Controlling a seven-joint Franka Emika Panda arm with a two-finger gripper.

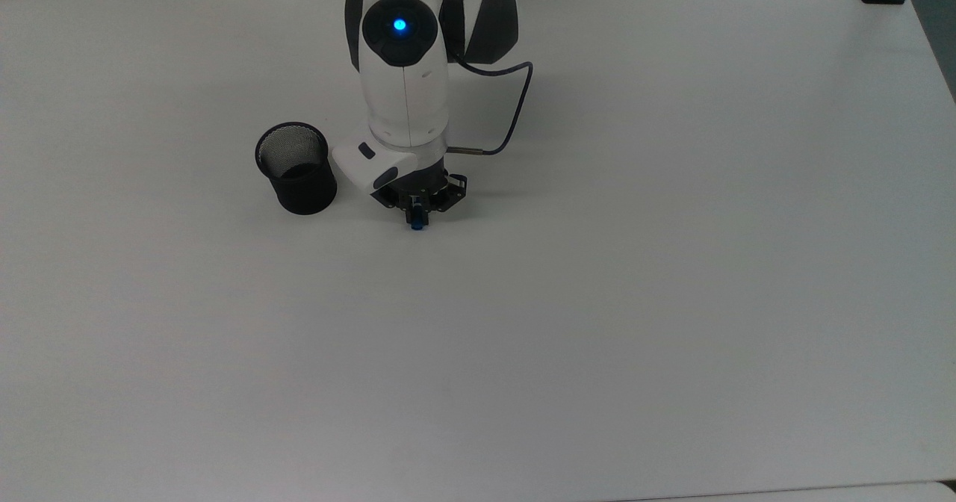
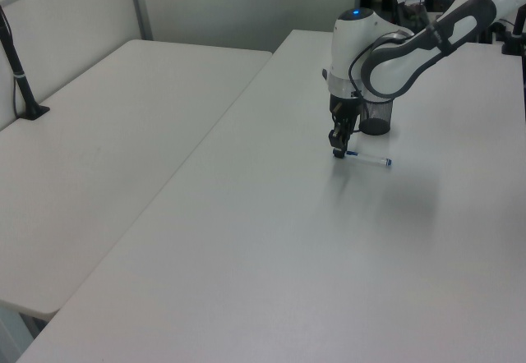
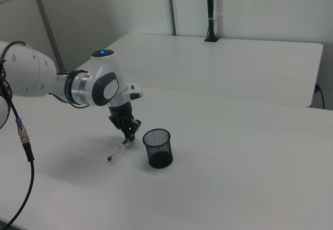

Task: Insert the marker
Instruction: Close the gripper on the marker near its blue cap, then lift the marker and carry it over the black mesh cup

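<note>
The marker [image 2: 364,158] lies flat on the table [image 1: 672,300], at three o'clock of the cup [image 1: 296,167] in the top view. The gripper [image 1: 417,205] is lowered over the marker's blue end [image 1: 416,220], which sticks out at six o'clock beneath it. The fingers are drawn close around the barrel; whether it is pinched cannot be told.

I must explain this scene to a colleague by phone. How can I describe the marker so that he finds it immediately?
Start at the white table and find the robot arm's hand lowered onto it. Beside the hand stands a black mesh cup. The marker lies flat on the table under the hand, outside the cup: a slim white stick with blue ends, the one blue-tipped thing there.
</note>
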